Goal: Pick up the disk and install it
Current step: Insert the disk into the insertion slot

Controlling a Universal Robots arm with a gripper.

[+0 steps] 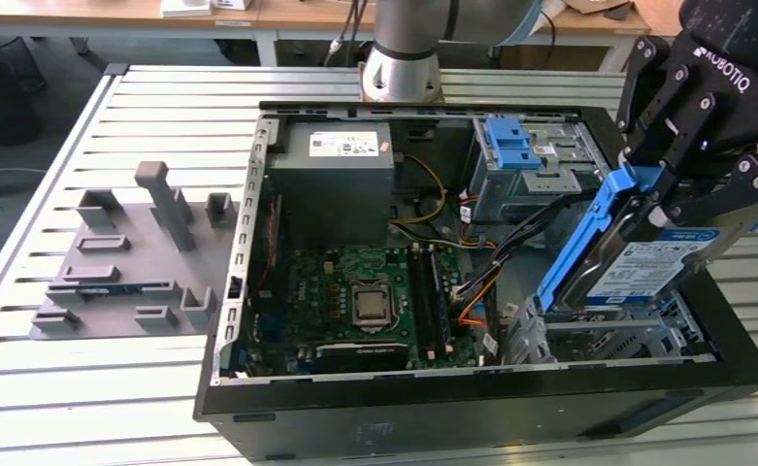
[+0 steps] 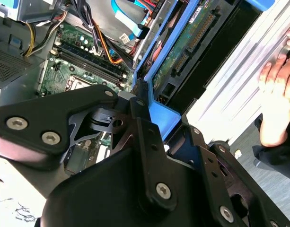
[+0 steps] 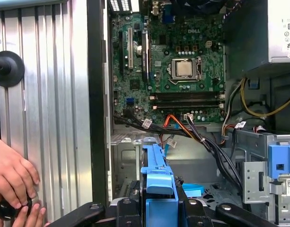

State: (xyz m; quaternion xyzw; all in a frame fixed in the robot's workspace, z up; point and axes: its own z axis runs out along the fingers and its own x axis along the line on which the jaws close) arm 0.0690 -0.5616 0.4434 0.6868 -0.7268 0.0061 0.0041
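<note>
My claw (image 1: pixel 679 199) is closed narrow on the disk (image 1: pixel 641 270), with my black fingers (image 2: pixel 147 142) pinching the upper end of its blue carrier rails (image 1: pixel 583 243). I hold this hard drive about upright. Its blue-and-white label shows in the exterior view and its green circuit board (image 2: pixel 189 40) in the second wrist view.

The disk hangs over the corner of the computer case (image 1: pixel 482 388) at the exterior view's lower right. Its lower end is at the mouth of the metal drive bay (image 1: pixel 618 340) in that corner, and I cannot tell whether it touches the bay.

Just beside the bay, a bundle of orange and black cables (image 1: pixel 482 282) runs across the case floor to the motherboard (image 1: pixel 340 282), which has a silver-topped processor near its middle. The grey power supply (image 1: pixel 340 160) with a white sticker fills the far corner of the case on the exterior view's left. Along the same far edge, toward the exterior view's right, a bright blue latch (image 1: pixel 514 146) sits on the upper drive cage.

The case lies open on a slatted metal table (image 1: pixel 42 388). A grey fixture plate (image 1: pixel 126 257) with upright blocks lies near the table's edge on the exterior view's left, well apart from me. A person's hand (image 3: pixel 12 182) rests on the slats just outside the case wall.
</note>
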